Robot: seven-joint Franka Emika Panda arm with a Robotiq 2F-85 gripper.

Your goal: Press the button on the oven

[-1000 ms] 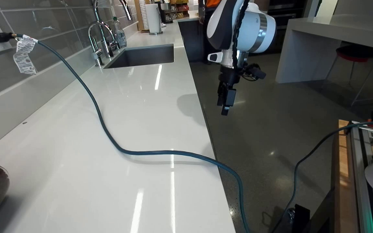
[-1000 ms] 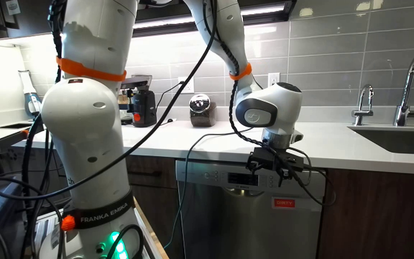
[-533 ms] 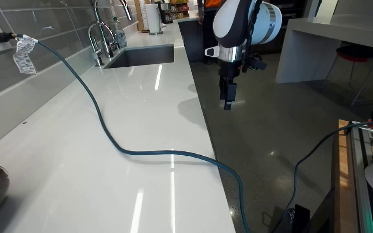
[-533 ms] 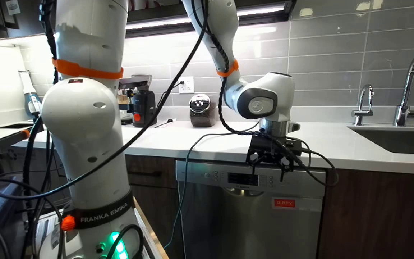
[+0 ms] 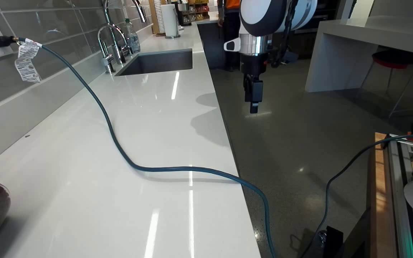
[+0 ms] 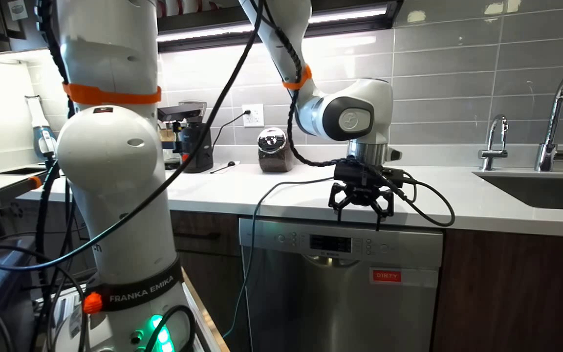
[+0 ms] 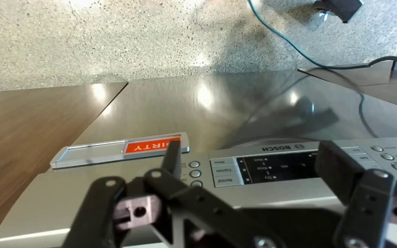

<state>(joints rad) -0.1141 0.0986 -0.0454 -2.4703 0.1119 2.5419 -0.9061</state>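
The appliance by the gripper is a steel Bosch dishwasher [image 6: 340, 298], not an oven. Its control panel runs along the top edge under the counter. In the wrist view it shows upside down, with a black display [image 7: 281, 168], labelled buttons [image 7: 226, 171] and small round buttons [image 7: 195, 173]. My gripper [image 6: 358, 224] is open and empty, pointing down at the counter's front edge, apart from the panel. Its two fingers [image 7: 248, 150] stand wide apart in the wrist view and hide parts of the panel. The gripper [image 5: 254, 108] hangs over the floor beside the counter.
A white counter [image 5: 177, 143] with a sink [image 6: 545, 190] lies above the dishwasher. A teal cable [image 5: 192, 169] crosses the counter and hangs over its edge. A glass jar [image 6: 275, 151] stands at the back. A red DIRTY sign [image 7: 150, 145] is on the dishwasher front.
The gripper has risen from in front of the panel to about counter-edge height and turned more upright. In an exterior view the arm has shifted left. The gripper appears open now.
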